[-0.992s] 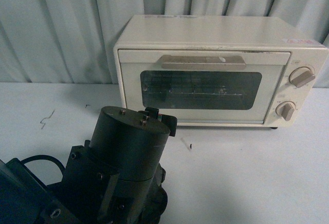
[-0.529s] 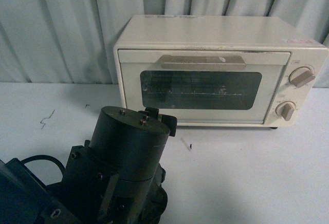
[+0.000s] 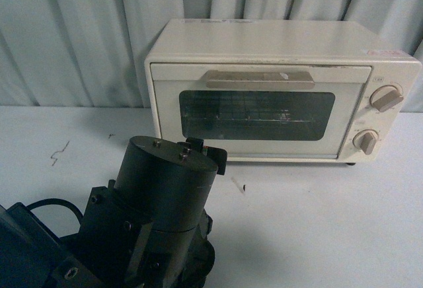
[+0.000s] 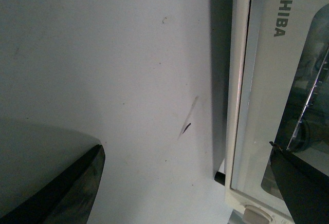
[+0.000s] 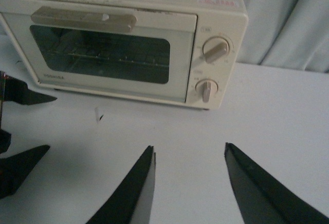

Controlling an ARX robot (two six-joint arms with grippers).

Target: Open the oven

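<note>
Barely anything has shifted since a second ago; the cream oven (image 3: 277,43) sits far back on the table (image 3: 330,228), door (image 3: 258,148) shut, rack (image 3: 251,117) dim behind glass; my left arm (image 3: 162,195) hides its lower corner; left gripper (image 4: 185,146) and right gripper (image 5: 189,149) gape empty.

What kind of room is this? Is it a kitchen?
Probably not a kitchen. It looks more like a robot test space: the oven sits on a plain white table, a grey curtain hangs behind it, and a dark robot arm is in front.
</note>
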